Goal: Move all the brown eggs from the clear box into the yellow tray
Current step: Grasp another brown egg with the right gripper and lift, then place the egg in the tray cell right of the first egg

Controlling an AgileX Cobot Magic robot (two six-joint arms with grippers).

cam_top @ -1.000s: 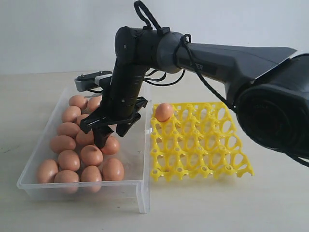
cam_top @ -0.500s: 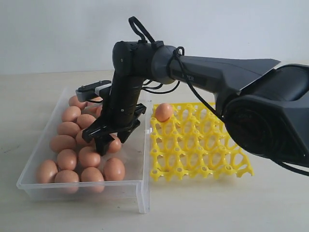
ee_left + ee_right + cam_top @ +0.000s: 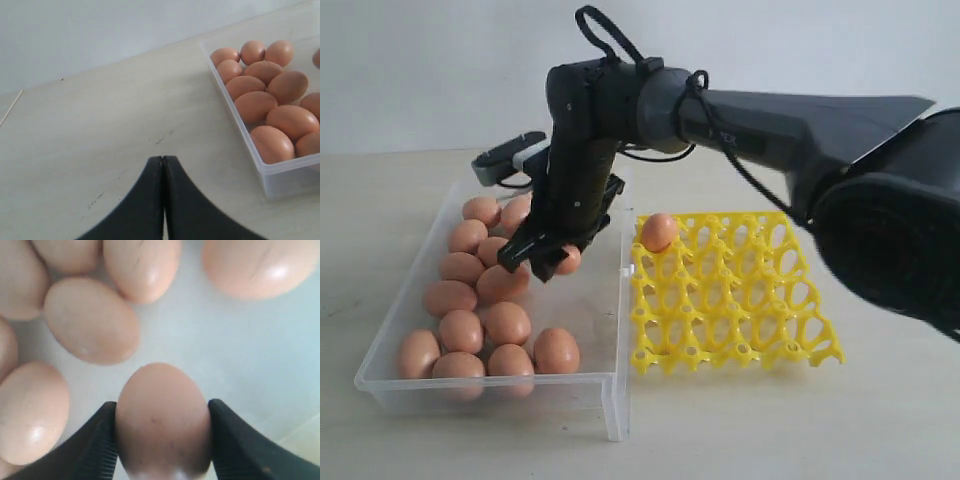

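The step in hand looks like the carry of a second egg. The right gripper (image 3: pixel 548 262), a black claw on the dark arm, has its jaws clamped on one smooth, matte, orange-brown oval egg (image 3: pixel 161 425). This held egg hangs over the large, shallow, clear plastic box (image 3: pixel 520 395), above the other brown eggs (image 3: pixel 507 322) crowded along the box's left side and front. None of them touches it.

One egg (image 3: pixel 659 232) already sits in the bright yellow plastic lattice tray (image 3: pixel 740 300), in the far corner cup nearest the box; every other cup visible is empty.

The next move, as I judge it, calls for raising the held egg over the box wall that faces the tray. It then has to cross to a free cup near the filled one and come down between the pointed posts without knocking them. The jaws should part only once the egg is seated.

In the right wrist view the held egg's long axis runs along the fingers, so the jaws grip across its narrower waist. One end points down towards the box floor, tilted with the gripper. Which end is the blunt one I cannot tell.

The left gripper (image 3: pixel 163 167) has its jaws pressed together on nothing, over the pale table (image 3: pixel 100 125) beside the box
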